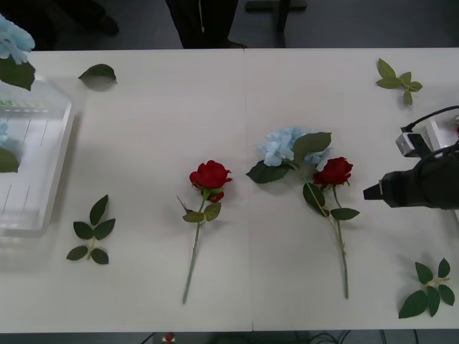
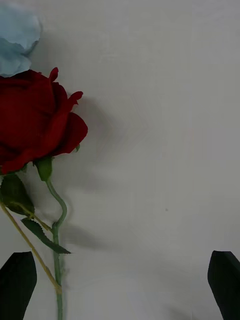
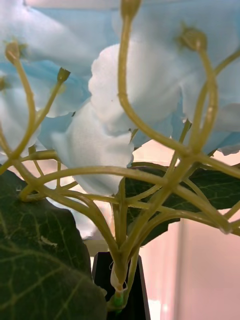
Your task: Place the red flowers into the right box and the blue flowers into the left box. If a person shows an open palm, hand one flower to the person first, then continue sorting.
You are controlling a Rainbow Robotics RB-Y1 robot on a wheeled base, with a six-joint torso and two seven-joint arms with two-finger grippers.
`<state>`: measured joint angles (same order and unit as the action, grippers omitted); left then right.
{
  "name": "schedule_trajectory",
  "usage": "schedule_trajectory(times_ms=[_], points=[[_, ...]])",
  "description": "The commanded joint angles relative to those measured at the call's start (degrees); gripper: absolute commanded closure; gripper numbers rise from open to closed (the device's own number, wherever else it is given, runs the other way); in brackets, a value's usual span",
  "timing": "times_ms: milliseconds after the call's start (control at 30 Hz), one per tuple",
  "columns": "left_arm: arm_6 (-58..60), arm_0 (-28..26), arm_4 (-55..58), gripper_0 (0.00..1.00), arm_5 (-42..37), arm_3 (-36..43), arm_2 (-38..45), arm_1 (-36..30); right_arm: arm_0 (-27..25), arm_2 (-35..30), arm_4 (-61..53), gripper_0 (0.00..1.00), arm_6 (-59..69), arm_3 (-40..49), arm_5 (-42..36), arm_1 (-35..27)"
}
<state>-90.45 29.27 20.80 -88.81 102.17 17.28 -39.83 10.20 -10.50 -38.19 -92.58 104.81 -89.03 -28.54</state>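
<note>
My left gripper (image 3: 118, 296) is shut on the thin green stem of a blue flower (image 3: 120, 100). In the front view this bloom (image 1: 13, 37) hangs at the far left over the left box (image 1: 61, 154). A red flower (image 1: 210, 175) lies mid-table. A second red flower (image 1: 333, 170) lies to the right, touching another blue flower (image 1: 281, 147). My right gripper (image 1: 369, 192) hovers just right of that pair, open, with the rose (image 2: 37, 120) ahead of its black fingers (image 2: 225, 280). A white rim (image 1: 441, 129) behind my right arm looks like the right box. The open palm is out of view.
Loose green leaf sprigs lie at the far left (image 1: 97, 72), far right (image 1: 398, 79), near left (image 1: 92, 231) and near right (image 1: 429, 288). A person's dark legs (image 1: 201, 21) stand beyond the table's far edge.
</note>
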Motion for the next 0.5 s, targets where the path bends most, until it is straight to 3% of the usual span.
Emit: schedule_trajectory(times_ms=[33, 133, 367, 500], points=[[-9.92, 0.35, 1.78, 1.0, 6.19, -7.07, 4.17, -3.15, -2.03, 3.9, 3.47, 0.0, 4.34, 2.15, 2.72, -0.29], [-13.26, -0.7, 1.87, 1.0, 10.94, -11.29, 5.22, -3.5, -2.73, 6.45, 5.41, 0.0, 6.89, 2.41, 4.04, -0.29], [-18.71, -7.56, 7.41, 1.0, 32.03, -26.14, 3.99, -3.07, -4.75, 14.01, 12.7, 0.0, 14.62, 6.02, 5.44, 0.15], [-19.06, -9.4, 9.34, 1.0, 37.39, -30.71, 2.15, -2.19, -4.75, 17.09, 17.19, 0.0, 15.59, 6.54, 5.88, 1.03]])
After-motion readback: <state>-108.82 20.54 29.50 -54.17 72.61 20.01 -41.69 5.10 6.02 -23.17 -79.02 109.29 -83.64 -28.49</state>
